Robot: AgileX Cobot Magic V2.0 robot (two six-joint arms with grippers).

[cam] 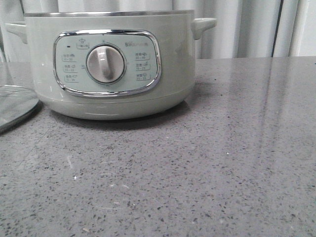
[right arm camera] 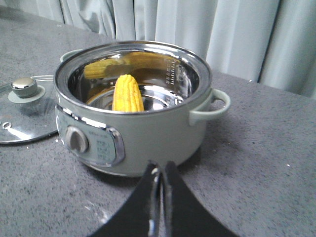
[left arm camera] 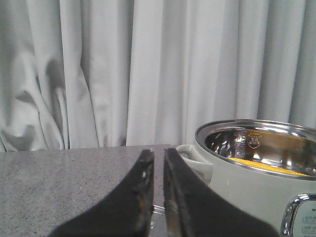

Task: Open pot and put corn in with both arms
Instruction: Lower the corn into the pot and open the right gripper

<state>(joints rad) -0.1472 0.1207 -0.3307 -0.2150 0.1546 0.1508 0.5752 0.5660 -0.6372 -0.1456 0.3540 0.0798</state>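
The pale grey-green pot (cam: pixel 173 64) stands open on the grey table, its dial panel facing the front camera. The right wrist view looks into the pot (right arm camera: pixel 158 133). The yellow corn (right arm camera: pixel 127 94) lies inside the steel bowl. In the left wrist view the pot (left arm camera: pixel 247 192) is at the right, with a strip of yellow corn (left arm camera: pixel 261 167) showing inside. My left gripper (left arm camera: pixel 158 152) is slightly open and empty, beside the pot's left handle (left arm camera: pixel 195 160). My right gripper (right arm camera: pixel 160 164) is shut and empty, off the pot's front right. Neither gripper shows in the front view.
The glass lid (cam: pixel 15 106) lies flat on the table left of the pot. Its knob (right arm camera: pixel 24 86) points up in the right wrist view. A pale curtain (cam: pixel 247 29) hangs behind the table. Bare speckled tabletop (cam: pixel 222 163) lies in front and to the right of the pot.
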